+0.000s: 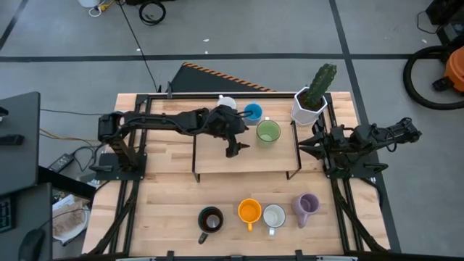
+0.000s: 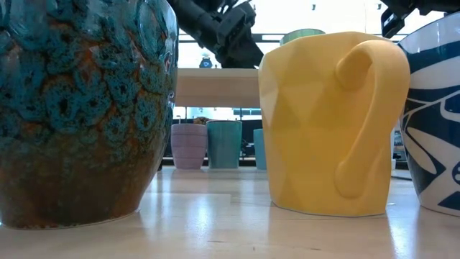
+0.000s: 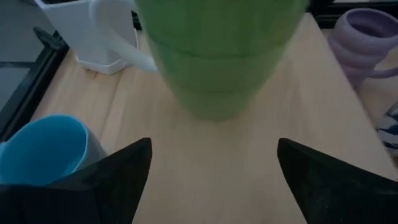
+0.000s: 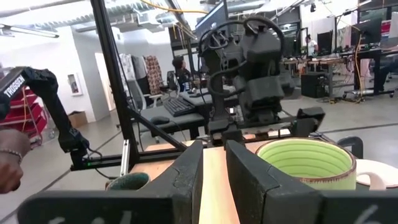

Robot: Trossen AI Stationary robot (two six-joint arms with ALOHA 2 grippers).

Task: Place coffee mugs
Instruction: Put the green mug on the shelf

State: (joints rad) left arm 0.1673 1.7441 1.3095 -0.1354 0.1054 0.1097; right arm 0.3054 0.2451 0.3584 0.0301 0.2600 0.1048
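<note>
A green mug (image 1: 268,131) with a pale handle stands on its base on top of the wooden shelf (image 1: 217,159), beside a blue mug (image 1: 252,112) and a white mug (image 1: 227,104). My left gripper (image 1: 243,146) is open just short of the green mug (image 3: 221,56). Its fingers (image 3: 134,180) stand apart on either side of bare wood and touch nothing. On the table in front stand a dark mug (image 1: 211,220), an orange one (image 1: 249,212), a white one (image 1: 274,216) and a lavender one (image 1: 307,206). My right gripper (image 4: 214,177) waits at the shelf's right end, narrowly open.
A white hexagonal pot with a cactus (image 1: 310,101) stands at the shelf's far right corner. In the low view, a lavender mug (image 2: 188,146) and a teal one (image 2: 224,144) stand under the shelf board (image 2: 215,86). A person's hand (image 4: 9,158) shows beyond the table.
</note>
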